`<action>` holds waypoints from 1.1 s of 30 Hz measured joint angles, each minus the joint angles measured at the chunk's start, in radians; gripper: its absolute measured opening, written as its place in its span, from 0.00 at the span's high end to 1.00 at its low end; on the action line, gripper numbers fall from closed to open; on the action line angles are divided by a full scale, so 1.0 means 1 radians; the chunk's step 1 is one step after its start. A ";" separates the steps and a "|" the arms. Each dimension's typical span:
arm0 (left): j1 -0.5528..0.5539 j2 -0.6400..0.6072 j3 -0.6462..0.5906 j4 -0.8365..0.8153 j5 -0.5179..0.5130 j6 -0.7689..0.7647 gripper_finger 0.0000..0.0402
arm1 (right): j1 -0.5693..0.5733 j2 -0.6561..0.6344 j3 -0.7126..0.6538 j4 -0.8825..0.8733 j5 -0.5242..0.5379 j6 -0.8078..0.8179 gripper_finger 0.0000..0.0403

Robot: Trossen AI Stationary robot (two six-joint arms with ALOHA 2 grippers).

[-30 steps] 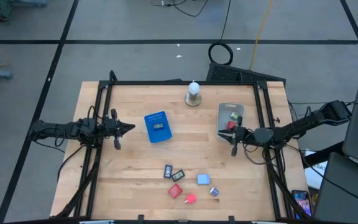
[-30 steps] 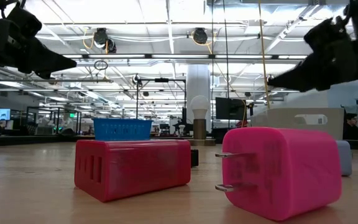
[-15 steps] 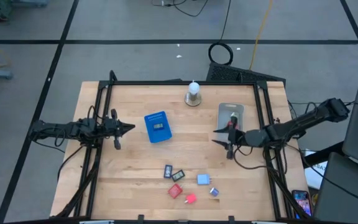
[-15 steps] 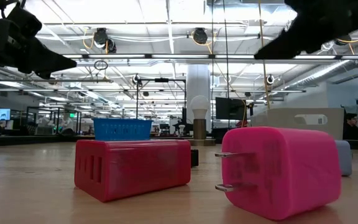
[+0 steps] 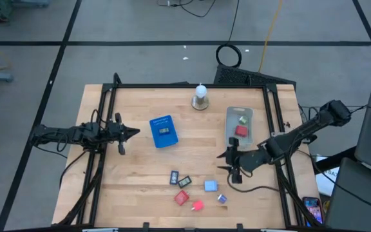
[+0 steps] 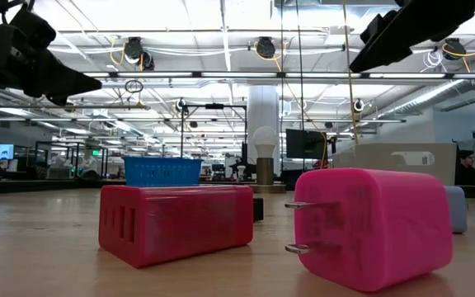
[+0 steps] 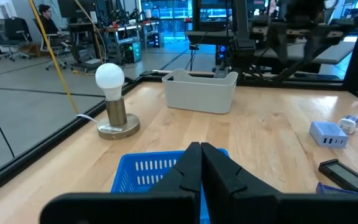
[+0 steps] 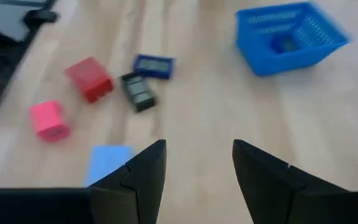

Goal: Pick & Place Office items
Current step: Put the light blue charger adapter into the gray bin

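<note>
The office items lie loose near the table's near edge: a dark blue piece (image 5: 174,177), a dark grey one (image 5: 186,181), a red block (image 5: 183,198), a pink plug (image 5: 197,206), a light blue block (image 5: 210,186) and a small purple one (image 5: 221,199). My right gripper (image 5: 224,162) hovers open just right of them. Its wrist view shows its open fingers (image 8: 196,168) above the light blue block (image 8: 107,160), with the red block (image 8: 89,79) and pink plug (image 8: 48,120) beyond. My left gripper (image 5: 131,133) waits shut beside the blue basket (image 5: 163,131).
A grey tray (image 5: 230,115) at the table's right holds a green piece (image 5: 242,119) and a red piece (image 5: 241,131). A white bulb on a round base (image 5: 200,96) stands near the far edge. A dark frame borders the table. Bare wood lies between the basket and the loose pieces.
My right gripper has left the grey tray's near end and travelled toward the table's near edge and slightly left, ending beside the loose pieces. In the low view it has risen. The red piece stays in the tray.
</note>
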 joint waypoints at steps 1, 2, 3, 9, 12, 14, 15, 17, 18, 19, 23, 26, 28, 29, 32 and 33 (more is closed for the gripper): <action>0.000 0.000 0.000 0.000 0.000 -0.001 0.99 | 0.008 0.016 0.012 -0.005 -0.005 0.016 0.55; 0.000 0.000 0.000 0.000 0.000 -0.004 0.99 | 0.016 0.032 0.023 -0.013 -0.005 0.031 0.55; 0.000 0.000 0.000 0.000 0.000 -0.004 0.98 | 0.024 0.044 0.032 -0.018 -0.005 0.040 0.55; 0.000 0.000 0.000 0.000 0.000 -0.005 0.94 | 0.045 0.156 0.071 -0.010 -0.084 0.035 0.55; 0.000 0.000 0.000 0.000 0.000 -0.005 0.95 | 0.036 0.229 0.073 0.001 -0.137 0.044 0.55; 0.000 0.000 0.000 0.000 0.000 -0.006 0.96 | 0.029 0.270 0.073 0.036 -0.167 0.053 0.55; 0.000 0.000 0.000 0.000 0.000 -0.006 0.97 | 0.028 0.287 0.073 0.050 -0.193 0.054 0.55; 0.000 0.000 0.000 0.000 0.000 -0.007 0.98 | 0.028 0.318 0.073 0.096 -0.244 0.052 0.55; 0.000 0.000 0.000 0.000 0.000 -0.007 0.99 | 0.030 0.326 0.073 0.121 -0.264 0.049 0.54; 0.000 0.000 0.000 0.000 0.000 -0.008 0.99 | 0.035 0.330 0.073 0.131 -0.277 0.050 0.52; 0.000 0.000 0.000 0.000 0.000 -0.007 0.98 | 0.043 0.345 0.073 0.161 -0.292 0.054 0.42; 0.000 0.000 0.000 0.000 0.000 -0.007 0.95 | 0.042 0.355 0.074 0.182 -0.244 0.059 0.31; 0.000 0.000 0.000 0.000 0.000 -0.007 0.94 | 0.042 0.372 0.073 0.176 -0.209 0.063 0.24; 0.000 0.000 0.000 0.000 0.000 -0.007 0.94 | 0.039 0.383 0.073 0.180 -0.208 0.063 0.21; 0.000 0.000 0.000 0.000 0.000 -0.011 0.94 | 0.034 0.436 0.073 0.237 -0.213 0.063 0.15; 0.000 0.000 0.000 0.000 0.000 -0.011 0.94 | 0.034 0.451 0.073 0.243 -0.214 0.063 0.13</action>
